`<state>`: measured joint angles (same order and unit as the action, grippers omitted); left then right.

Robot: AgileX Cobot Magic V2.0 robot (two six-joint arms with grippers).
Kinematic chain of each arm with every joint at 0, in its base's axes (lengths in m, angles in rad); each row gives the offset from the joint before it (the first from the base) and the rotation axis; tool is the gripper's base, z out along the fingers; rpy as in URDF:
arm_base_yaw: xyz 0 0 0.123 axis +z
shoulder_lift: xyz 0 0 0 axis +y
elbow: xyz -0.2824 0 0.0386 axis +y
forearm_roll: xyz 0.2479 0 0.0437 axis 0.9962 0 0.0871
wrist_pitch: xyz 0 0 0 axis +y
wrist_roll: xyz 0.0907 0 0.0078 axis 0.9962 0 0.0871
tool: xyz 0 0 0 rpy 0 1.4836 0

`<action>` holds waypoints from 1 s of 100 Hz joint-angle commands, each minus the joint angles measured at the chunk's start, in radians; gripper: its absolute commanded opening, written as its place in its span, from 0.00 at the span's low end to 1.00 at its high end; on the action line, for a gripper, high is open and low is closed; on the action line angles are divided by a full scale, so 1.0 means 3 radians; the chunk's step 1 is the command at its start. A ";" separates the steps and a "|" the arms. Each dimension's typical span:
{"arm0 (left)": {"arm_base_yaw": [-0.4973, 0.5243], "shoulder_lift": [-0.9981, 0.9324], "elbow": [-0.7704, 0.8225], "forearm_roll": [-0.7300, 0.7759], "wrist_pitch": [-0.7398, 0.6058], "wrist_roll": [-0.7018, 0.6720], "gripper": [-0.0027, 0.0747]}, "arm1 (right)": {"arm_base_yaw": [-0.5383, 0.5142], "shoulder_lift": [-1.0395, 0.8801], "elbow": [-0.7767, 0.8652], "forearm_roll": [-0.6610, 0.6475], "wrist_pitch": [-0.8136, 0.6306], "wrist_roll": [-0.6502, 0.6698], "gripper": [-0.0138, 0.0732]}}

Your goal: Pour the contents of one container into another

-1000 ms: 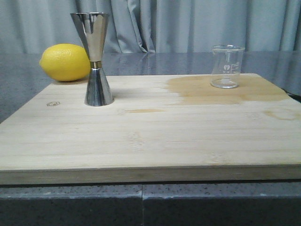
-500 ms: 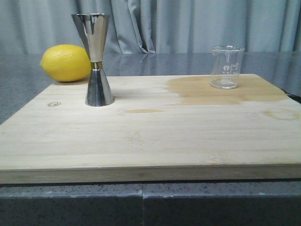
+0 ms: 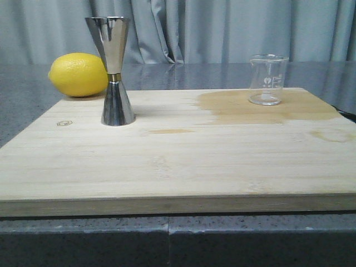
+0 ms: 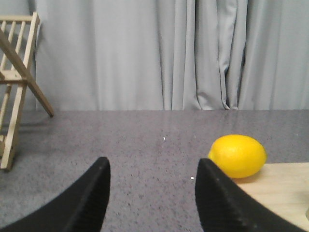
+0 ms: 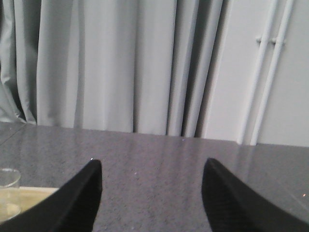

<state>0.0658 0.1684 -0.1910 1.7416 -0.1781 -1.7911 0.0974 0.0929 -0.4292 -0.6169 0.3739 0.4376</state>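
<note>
1. Standing upright on the board (image 3: pixel 167 161): jigger (image 3: pixel 113 70) at far left, beaker (image 3: pixel 268 79) at far right, well apart.
2. Beaker sits on a darker stain (image 3: pixel 261 107) in the wood; whether it holds liquid I cannot tell.
3. Lemon (image 3: pixel 78 74) lies on the board's far-left corner, beside the jigger.
4. Left claw (image 4: pixel 152 193) released, fingers spread, holding nothing; it looks over the counter toward the lemon and board corner.
5. Right claw (image 5: pixel 152 193) released too, empty; beaker rim shows at the edge of its view.
6. Neither claw shows in the front view.
7. Wooden rack (image 4: pixel 17 82) stands on the counter, seen by the left wrist camera.
</note>
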 commanded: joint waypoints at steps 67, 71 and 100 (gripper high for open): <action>0.0006 -0.0066 -0.0020 -0.0088 -0.0009 -0.0182 0.01 | -0.0016 -0.0072 0.0127 0.0116 -0.0220 -0.0030 0.08; 0.0006 -0.0066 -0.0020 -0.0088 -0.0014 -0.0182 0.01 | -0.0016 -0.0072 0.0127 0.0116 -0.0220 -0.0030 0.08; 0.0006 -0.0066 -0.0020 -0.0088 -0.0029 -0.0182 0.01 | -0.0016 -0.0072 0.0127 0.0116 -0.0220 -0.0030 0.08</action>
<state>0.0658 0.1392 -0.1712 1.7416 -0.2025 -1.8368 0.0974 0.0617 -0.3696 -0.5680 0.3789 0.4360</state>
